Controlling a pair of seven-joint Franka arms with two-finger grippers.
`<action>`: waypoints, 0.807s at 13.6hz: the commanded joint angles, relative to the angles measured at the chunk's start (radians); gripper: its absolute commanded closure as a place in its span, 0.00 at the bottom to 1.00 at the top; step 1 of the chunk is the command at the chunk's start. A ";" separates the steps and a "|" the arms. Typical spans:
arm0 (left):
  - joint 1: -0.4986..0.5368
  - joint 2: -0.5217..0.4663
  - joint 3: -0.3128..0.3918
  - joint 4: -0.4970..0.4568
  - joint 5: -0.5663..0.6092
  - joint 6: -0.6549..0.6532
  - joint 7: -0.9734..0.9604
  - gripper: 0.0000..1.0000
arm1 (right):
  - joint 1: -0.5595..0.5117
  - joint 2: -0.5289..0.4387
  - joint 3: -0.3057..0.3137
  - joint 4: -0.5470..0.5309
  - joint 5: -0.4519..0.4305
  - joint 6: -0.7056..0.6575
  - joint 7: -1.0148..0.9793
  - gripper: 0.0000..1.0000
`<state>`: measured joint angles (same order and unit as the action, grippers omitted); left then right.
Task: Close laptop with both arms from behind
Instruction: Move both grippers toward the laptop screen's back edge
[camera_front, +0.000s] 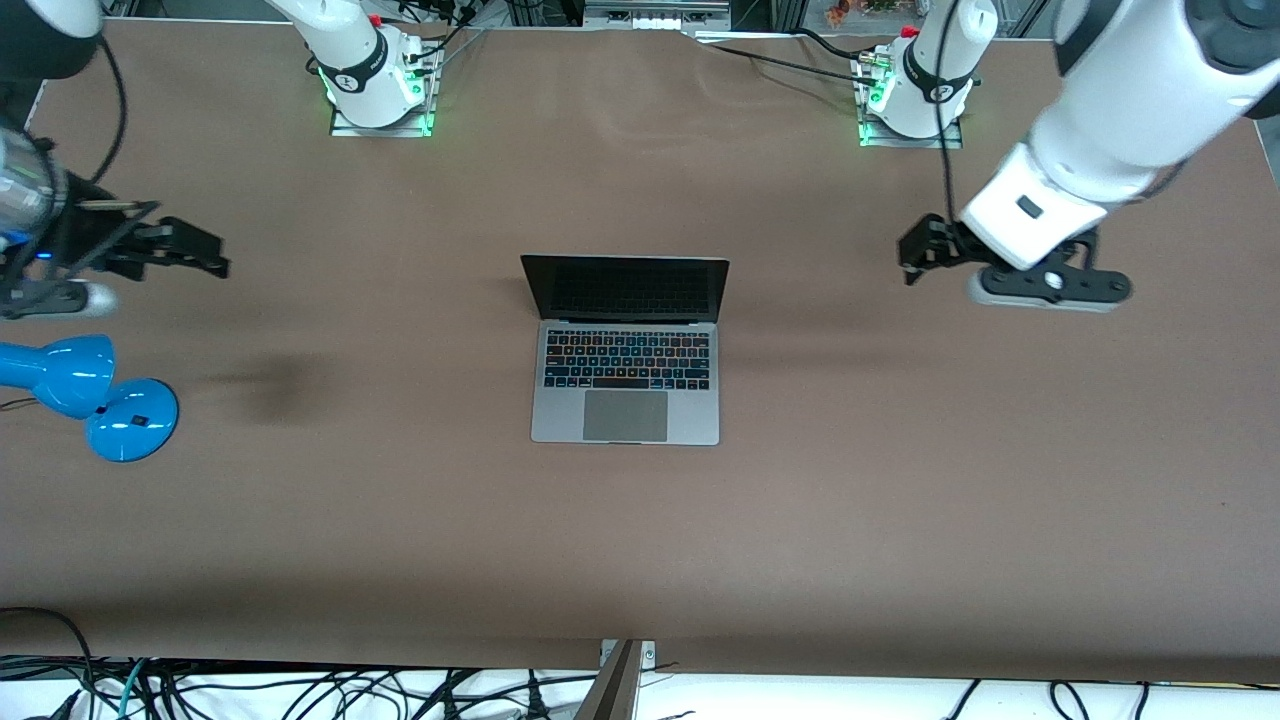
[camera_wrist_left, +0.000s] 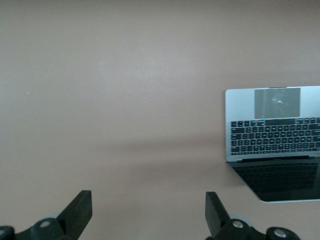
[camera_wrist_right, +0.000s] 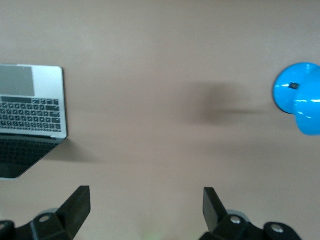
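Observation:
The silver-grey laptop (camera_front: 625, 350) sits open in the middle of the brown table, its dark screen upright and its black keyboard and grey trackpad showing. It also shows in the left wrist view as the laptop (camera_wrist_left: 275, 140) and in the right wrist view as the laptop (camera_wrist_right: 30, 120). My left gripper (camera_front: 918, 257) hangs open over bare table toward the left arm's end, well apart from the laptop. My right gripper (camera_front: 205, 255) hangs open over bare table toward the right arm's end, also well apart. Both hold nothing; the left gripper (camera_wrist_left: 148, 210) and right gripper (camera_wrist_right: 146, 207) frame only table.
A blue desk lamp (camera_front: 90, 395) stands near the table's edge at the right arm's end, below my right gripper in the front view; the lamp (camera_wrist_right: 300, 97) also shows in the right wrist view. Both arm bases (camera_front: 380, 90) stand along the table's edge farthest from the front camera.

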<state>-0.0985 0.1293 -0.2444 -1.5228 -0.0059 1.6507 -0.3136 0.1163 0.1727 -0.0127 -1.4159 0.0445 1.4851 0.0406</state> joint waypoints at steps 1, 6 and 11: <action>0.002 0.001 -0.044 0.016 -0.005 -0.008 -0.071 0.00 | 0.069 -0.001 0.000 -0.009 0.011 0.003 0.018 0.00; 0.002 0.003 -0.088 0.015 -0.003 -0.031 -0.120 0.00 | 0.173 0.017 0.000 -0.005 0.014 0.011 0.220 0.00; -0.041 0.001 -0.092 0.016 -0.003 -0.048 -0.183 0.00 | 0.268 0.047 0.000 0.005 0.012 0.012 0.372 0.00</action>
<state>-0.1274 0.1293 -0.3343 -1.5228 -0.0059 1.6252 -0.4598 0.3464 0.2070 -0.0075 -1.4159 0.0458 1.4903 0.3507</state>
